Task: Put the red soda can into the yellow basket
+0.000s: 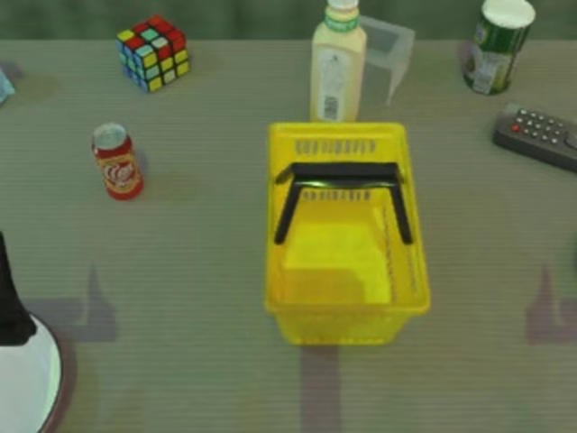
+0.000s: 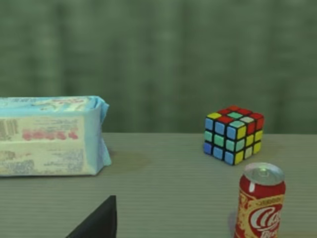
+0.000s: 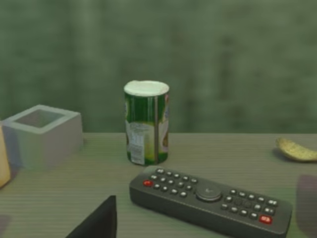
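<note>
The top view takes in most of the table (image 1: 198,271). At its left edge, near 8 o'clock, only a dark link of the left arm (image 1: 18,343) shows, beside a white plate; the right arm is out of sight there. Neither gripper appears clearly in any view. Each wrist view shows just a dark wedge at its lower edge, so I cannot tell how the fingers of either one stand, and nothing is visibly held.

The red soda can (image 1: 117,162) stands upright at about 10 o'clock from the table's centre, well apart from the yellow basket (image 1: 410,271). The left wrist view shows the can (image 2: 260,201) close by, its silver top and cream logo plain. It also shows a pale blue wrapped packet (image 2: 49,136), which the top view catches only as a sliver at its left edge. A Rubik's cube (image 1: 153,51) sits at about 11 o'clock, beyond the can.

The basket sits at the centre, its black handles folded across the opening and its yellow floor bare. Just behind it, at 12 o'clock, stand a cream bottle (image 1: 338,68) and a clear box (image 1: 388,45).

At about 1 o'clock stands a green-and-white can (image 1: 496,45); a remote control (image 1: 541,135) lies at 2 o'clock. The right wrist view shows the box to be open-topped with nothing visible inside. It alone shows a yellowish object (image 3: 296,150) too unclear to name.
</note>
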`<action>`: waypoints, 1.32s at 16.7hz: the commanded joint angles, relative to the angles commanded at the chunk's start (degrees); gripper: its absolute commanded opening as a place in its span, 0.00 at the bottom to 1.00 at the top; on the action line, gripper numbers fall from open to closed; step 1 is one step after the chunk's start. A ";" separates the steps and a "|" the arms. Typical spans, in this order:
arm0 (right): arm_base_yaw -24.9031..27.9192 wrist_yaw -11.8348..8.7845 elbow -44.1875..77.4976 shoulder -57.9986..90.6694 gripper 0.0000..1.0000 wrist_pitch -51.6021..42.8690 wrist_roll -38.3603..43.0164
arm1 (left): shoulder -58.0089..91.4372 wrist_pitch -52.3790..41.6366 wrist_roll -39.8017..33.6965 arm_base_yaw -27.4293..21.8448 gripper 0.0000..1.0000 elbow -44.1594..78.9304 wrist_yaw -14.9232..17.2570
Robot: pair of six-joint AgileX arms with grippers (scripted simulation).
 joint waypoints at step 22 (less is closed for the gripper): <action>0.00 0.00 0.00 0.00 1.00 0.00 0.00 | 87.33 -56.98 25.39 -8.63 1.00 82.64 2.78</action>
